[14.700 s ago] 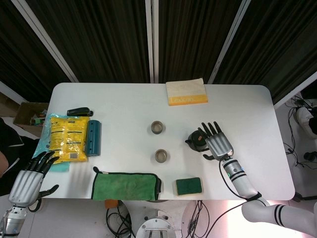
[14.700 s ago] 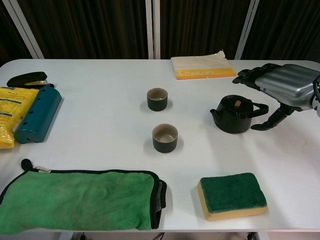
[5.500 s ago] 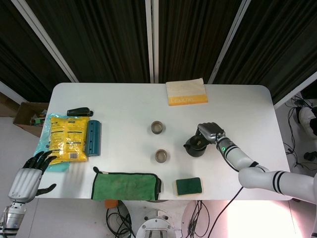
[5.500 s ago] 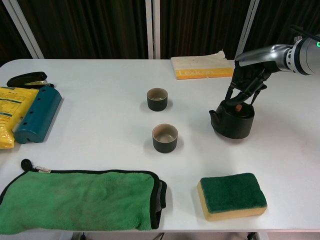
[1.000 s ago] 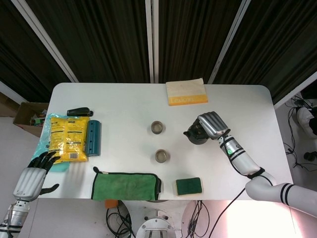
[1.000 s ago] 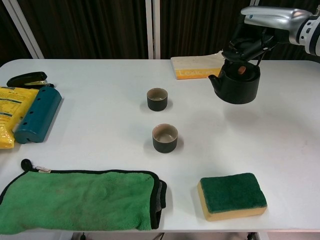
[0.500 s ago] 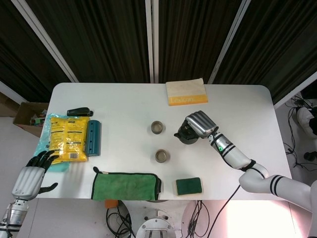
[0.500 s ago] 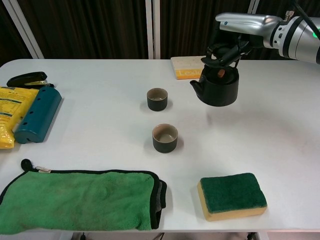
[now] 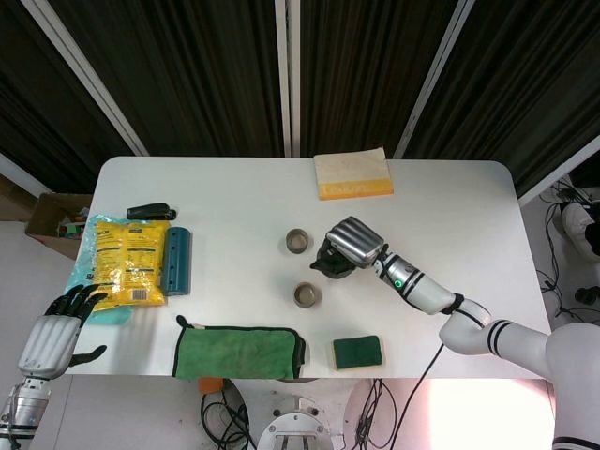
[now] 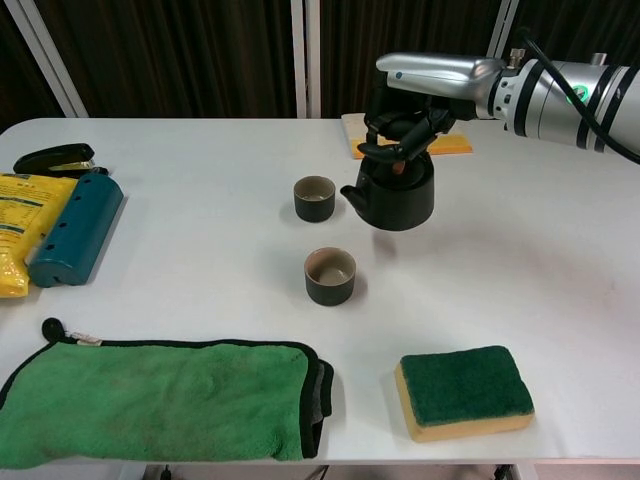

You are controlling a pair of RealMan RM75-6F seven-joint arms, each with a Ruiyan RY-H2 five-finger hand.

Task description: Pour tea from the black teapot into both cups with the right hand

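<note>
The black teapot [image 10: 396,196] hangs above the table, held from above by my right hand [image 10: 425,82], whose fingers hook its handle. Its spout points left, close to the far cup [image 10: 314,198]. The near cup [image 10: 330,275] stands just below and left of the pot. From the head view the teapot [image 9: 330,260] shows mostly under my right hand [image 9: 354,241], between the far cup [image 9: 298,241] and the near cup [image 9: 307,294]. My left hand [image 9: 54,329] hovers off the table's left front corner, fingers spread, holding nothing.
A green cloth [image 10: 160,398] and a green sponge [image 10: 464,390] lie along the front edge. A teal box [image 10: 76,228], a yellow packet [image 10: 15,240] and a black stapler [image 10: 55,158] sit at the left. An orange-edged book [image 9: 352,174] lies at the back.
My right hand has carried the lifted teapot leftward, from above the table's right side to beside the two cups. The left hand stays almost still.
</note>
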